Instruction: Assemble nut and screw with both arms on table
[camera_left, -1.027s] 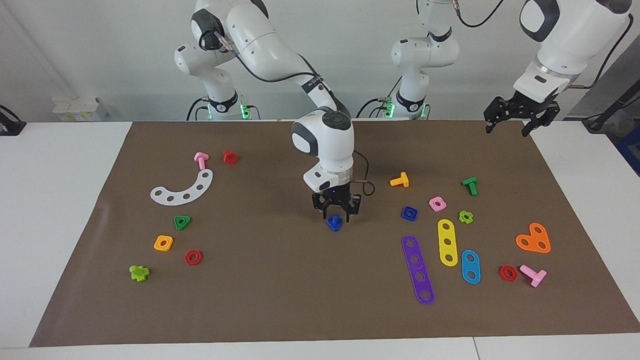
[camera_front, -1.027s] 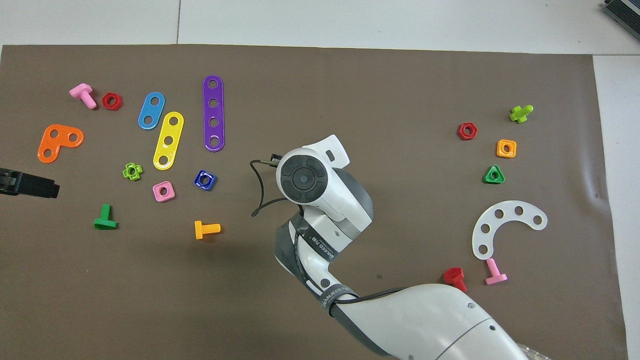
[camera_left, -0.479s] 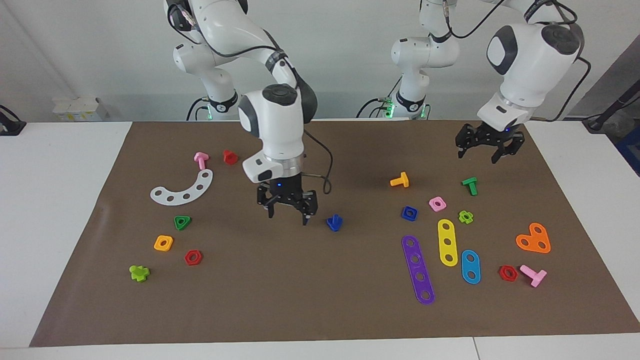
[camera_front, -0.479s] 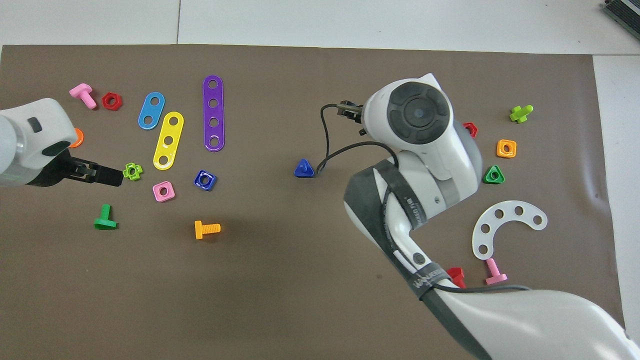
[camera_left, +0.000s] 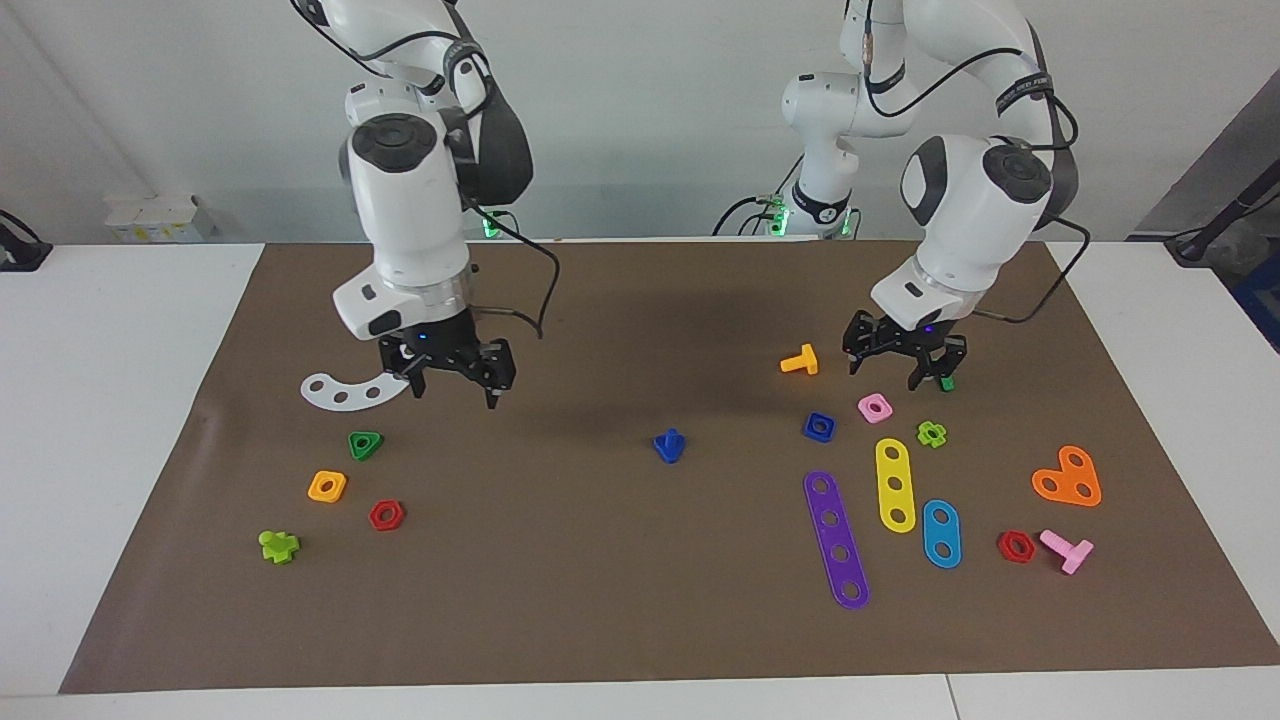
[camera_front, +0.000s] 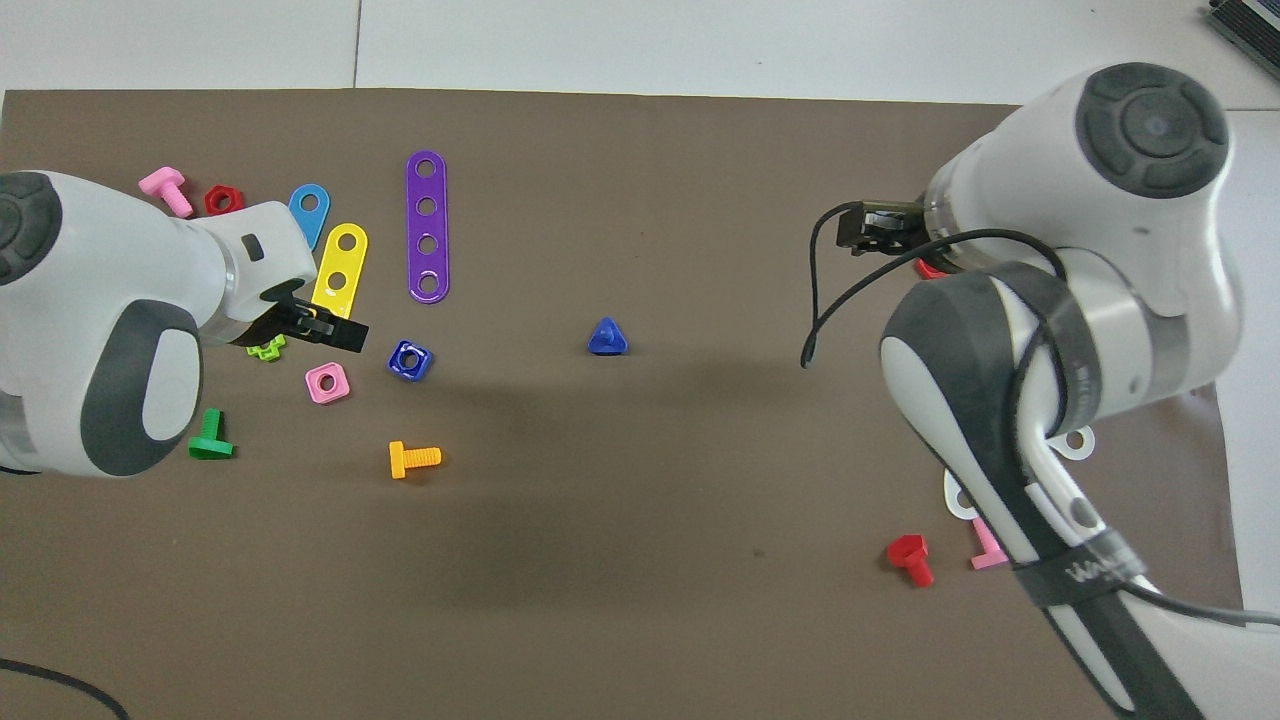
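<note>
The dark blue screw (camera_left: 669, 445) stands alone on its head in the middle of the brown mat (camera_left: 600, 600); it also shows in the overhead view (camera_front: 607, 338). The dark blue nut (camera_left: 819, 427) lies flat toward the left arm's end (camera_front: 409, 360). My left gripper (camera_left: 883, 377) is open and empty, well up over the mat beside the pink nut (camera_left: 875, 407), apart from the blue nut; it shows in the overhead view too (camera_front: 335, 331). My right gripper (camera_left: 453, 397) is open and empty, up over the mat toward the right arm's end (camera_front: 880, 228).
An orange bolt (camera_left: 800, 360), a green bolt (camera_left: 943, 381), a lime nut (camera_left: 932, 433) and purple (camera_left: 836, 540), yellow (camera_left: 895, 485) and blue (camera_left: 941, 533) strips lie around the blue nut. A white curved plate (camera_left: 340, 392) and several small nuts lie under and near the right gripper.
My right gripper has left the blue screw standing and moved up and toward its own end. My left gripper has come down and in over the parts beside the pink nut.
</note>
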